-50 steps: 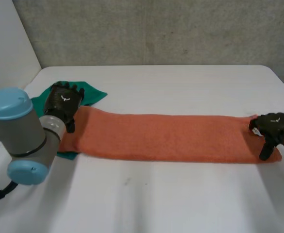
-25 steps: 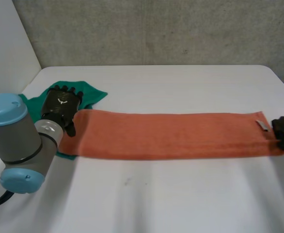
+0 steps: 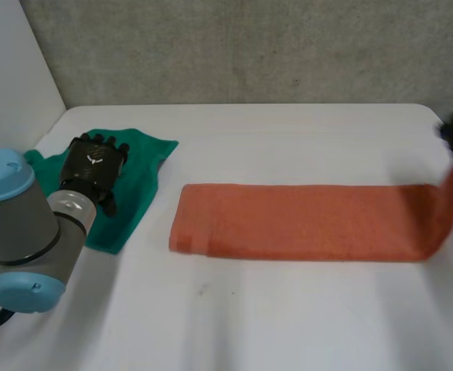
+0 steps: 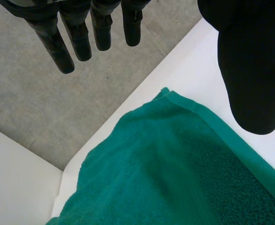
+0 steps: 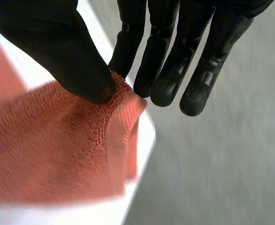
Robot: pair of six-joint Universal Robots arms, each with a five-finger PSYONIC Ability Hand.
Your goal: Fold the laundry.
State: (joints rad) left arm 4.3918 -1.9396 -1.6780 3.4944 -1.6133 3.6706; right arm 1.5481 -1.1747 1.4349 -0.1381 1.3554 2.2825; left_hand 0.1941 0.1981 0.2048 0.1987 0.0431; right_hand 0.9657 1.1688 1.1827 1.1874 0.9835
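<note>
Plain orange towel, green cloth, white table.

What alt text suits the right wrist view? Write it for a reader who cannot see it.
The right hand pinches one end of the orange towel between its thumb and fingers. The towel trails away from the hand over the white table, whose edge borders the grey floor.

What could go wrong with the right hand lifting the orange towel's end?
The right hand pinches only a small tip of the orange towel between thumb and finger, so it may slip free mid-fold. The rest of the towel lies unpinned, so a pull might drag it instead of folding it. The left hand hovers open over the green cloth, not steadying the towel.
</note>
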